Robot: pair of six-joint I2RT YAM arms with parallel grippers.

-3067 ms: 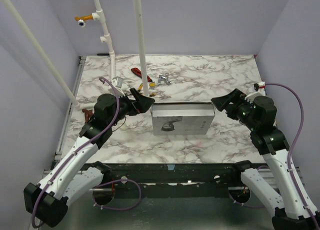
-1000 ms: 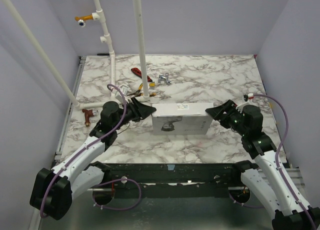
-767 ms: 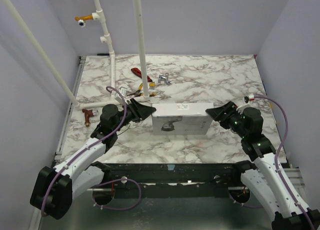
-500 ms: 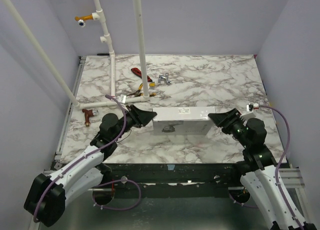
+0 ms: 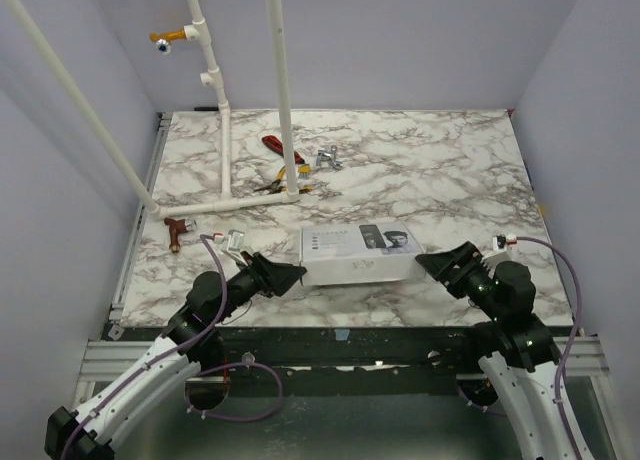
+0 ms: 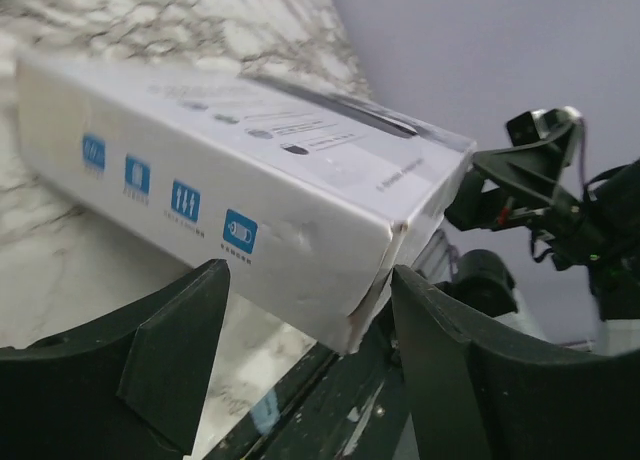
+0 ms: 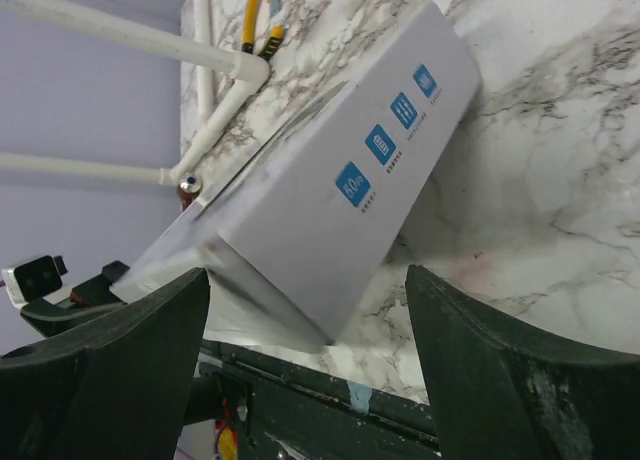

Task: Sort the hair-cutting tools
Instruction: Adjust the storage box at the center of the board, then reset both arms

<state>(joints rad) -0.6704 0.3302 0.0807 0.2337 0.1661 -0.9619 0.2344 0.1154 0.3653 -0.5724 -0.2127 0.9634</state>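
1. The white rectangular cardboard box [image 5: 360, 252] lies lower centre in the top view, long axis left-right. No hair-cutting tools show; they are probably inside.
2. The left gripper [image 5: 290, 277] and right gripper [image 5: 430, 265], both spread and empty, flank its ends, equally near.

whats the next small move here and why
Probably bring one gripper to the lid edge of the white box to start opening it. It is tilted and looks closed; the left gripper and right gripper stand open at its ends, gripping nothing.
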